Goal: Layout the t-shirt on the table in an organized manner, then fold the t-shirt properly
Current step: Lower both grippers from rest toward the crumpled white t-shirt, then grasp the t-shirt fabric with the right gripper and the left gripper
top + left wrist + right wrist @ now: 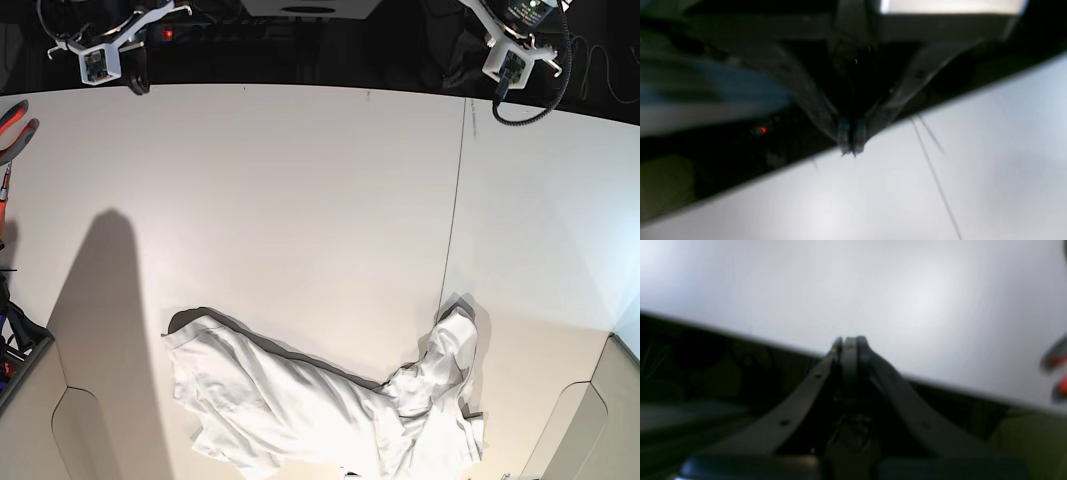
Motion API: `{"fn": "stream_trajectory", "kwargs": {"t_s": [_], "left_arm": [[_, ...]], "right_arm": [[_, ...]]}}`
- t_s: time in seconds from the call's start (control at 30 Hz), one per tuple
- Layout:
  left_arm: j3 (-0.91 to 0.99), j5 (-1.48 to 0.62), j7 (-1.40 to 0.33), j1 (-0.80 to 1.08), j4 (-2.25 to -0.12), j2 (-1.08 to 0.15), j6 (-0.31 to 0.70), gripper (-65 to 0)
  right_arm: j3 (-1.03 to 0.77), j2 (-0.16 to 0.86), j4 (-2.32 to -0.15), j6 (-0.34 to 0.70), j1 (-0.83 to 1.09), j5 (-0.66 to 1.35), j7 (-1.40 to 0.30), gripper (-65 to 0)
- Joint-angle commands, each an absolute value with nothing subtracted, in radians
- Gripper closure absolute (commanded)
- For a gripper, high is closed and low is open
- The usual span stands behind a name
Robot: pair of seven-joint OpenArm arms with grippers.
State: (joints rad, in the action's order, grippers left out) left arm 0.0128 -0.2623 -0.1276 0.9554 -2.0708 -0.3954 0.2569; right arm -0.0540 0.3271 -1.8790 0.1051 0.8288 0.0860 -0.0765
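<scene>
while the t-shirt [330,405] is lying crumpled and spread unevenly along the near edge of the table [300,200], both arms are hanging at the far edge, well apart from it. the left gripper [849,151] is pinching its tips together on nothing, and the right gripper [849,341] likewise.

T-shirt [300,400] bottom cropped; wrist cams blurry.

Red-handled pliers [14,128] at the far left edge.
</scene>
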Motion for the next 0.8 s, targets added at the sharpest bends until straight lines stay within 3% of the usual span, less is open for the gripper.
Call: {"fn": "stream_trajectory", "kwargs": {"t_s": [0.0,0.53,0.7,0.77], "left_arm": [[0.015,-0.269,-0.105,0.949,-2.088,-0.399,0.258,-1.1],[0.014,-0.242,-0.110,0.559,-2.041,-0.366,0.258,-1.1],[0.014,-0.242,-0.118,0.424,-1.993,-0.292,0.258,-1.4],[0.014,-0.242,-0.118,0.378,-1.951,-0.279,0.258,-5.4]], "right_arm": [[-0.060,0.335,-1.896,0.100,0.817,0.077,-0.054,0.0],[-0.059,0.329,-1.882,0.101,0.400,0.067,-0.118,0.0],[-0.057,0.312,-1.839,0.104,0.250,0.067,-0.138,-13.7],[-0.057,0.295,-1.799,0.108,0.190,0.067,-0.139,-18.0]]}}
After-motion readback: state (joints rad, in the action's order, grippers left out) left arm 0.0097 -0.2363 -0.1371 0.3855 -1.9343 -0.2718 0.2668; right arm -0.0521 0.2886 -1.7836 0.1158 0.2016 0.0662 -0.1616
